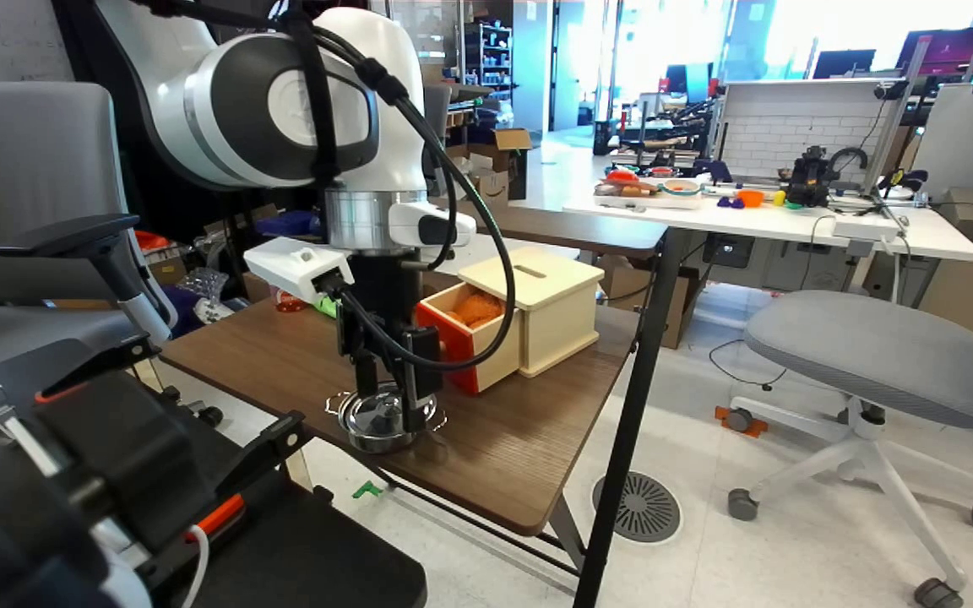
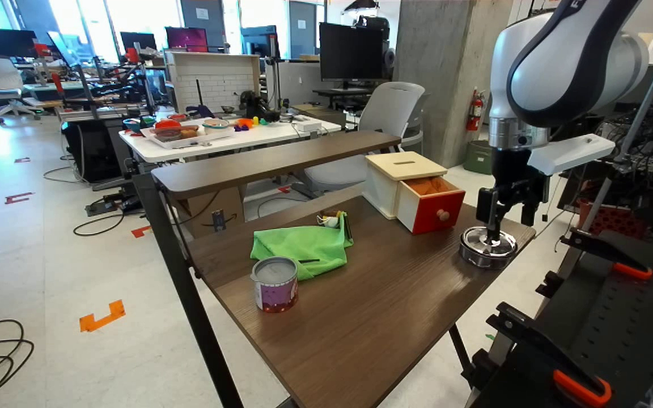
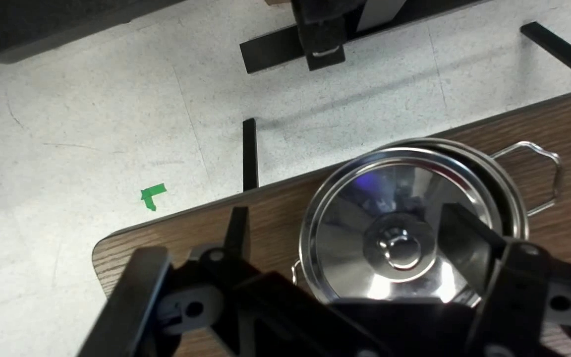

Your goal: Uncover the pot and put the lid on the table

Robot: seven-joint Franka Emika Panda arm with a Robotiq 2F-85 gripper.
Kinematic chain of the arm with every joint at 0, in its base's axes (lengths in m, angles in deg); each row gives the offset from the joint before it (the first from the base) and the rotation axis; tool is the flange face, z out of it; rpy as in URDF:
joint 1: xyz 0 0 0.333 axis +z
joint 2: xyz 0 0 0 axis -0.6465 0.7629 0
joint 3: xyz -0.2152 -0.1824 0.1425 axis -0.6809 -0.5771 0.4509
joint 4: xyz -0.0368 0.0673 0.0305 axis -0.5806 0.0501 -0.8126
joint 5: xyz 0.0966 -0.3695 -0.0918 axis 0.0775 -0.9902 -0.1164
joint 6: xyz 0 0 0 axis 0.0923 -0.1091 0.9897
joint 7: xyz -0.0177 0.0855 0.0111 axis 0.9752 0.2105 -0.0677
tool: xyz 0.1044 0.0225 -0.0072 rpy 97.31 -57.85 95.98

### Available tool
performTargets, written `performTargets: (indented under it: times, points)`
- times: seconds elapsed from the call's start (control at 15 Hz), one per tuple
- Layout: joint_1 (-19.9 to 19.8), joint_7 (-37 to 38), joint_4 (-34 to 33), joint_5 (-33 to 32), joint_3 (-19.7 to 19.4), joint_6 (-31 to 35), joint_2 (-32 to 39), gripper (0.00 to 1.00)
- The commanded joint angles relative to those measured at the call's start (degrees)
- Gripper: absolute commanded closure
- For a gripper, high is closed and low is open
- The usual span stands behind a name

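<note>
A shiny steel pot (image 3: 512, 198) with wire side handles stands near the table edge; both exterior views show it (image 1: 378, 441) (image 2: 482, 260). Its steel lid (image 3: 345, 253) with a round knob lies on top. In the wrist view the lid looks shifted, with a dark gap along the pot's upper right rim. My gripper (image 3: 345, 213) points down over the lid, fingers spread wide and nothing held. The knob shows between the fingers, nearer the right one. In the exterior views the gripper (image 1: 389, 407) (image 2: 511, 226) is low over the lid; I cannot tell whether a fingertip touches it.
A wooden box (image 2: 380, 187) with a partly open red drawer (image 2: 431, 212) holding something orange stands beside the pot. A green cloth (image 2: 298, 243) and a purple-grey tub (image 2: 276, 289) lie farther along the brown table (image 2: 383, 317). A black cart (image 2: 610, 323) stands close by.
</note>
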State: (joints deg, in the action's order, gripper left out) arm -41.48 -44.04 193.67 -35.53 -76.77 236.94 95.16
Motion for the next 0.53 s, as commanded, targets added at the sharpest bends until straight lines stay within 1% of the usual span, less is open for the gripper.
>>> performTargets:
  times: [0.0, 0.27, 0.4, 0.47]
  points:
    - [1.4, 1.9, -1.4, -1.3, -0.9, 1.4, 1.9, 0.35]
    - [1.3, 1.9, -2.1, -1.0, -0.8, 1.4, 2.5, 0.67]
    - [1.4, 1.8, -2.3, -1.2, -0.8, 1.4, 2.7, 0.8]
    - [1.4, 1.8, -2.3, -1.2, -0.9, 1.3, 2.6, 0.88]
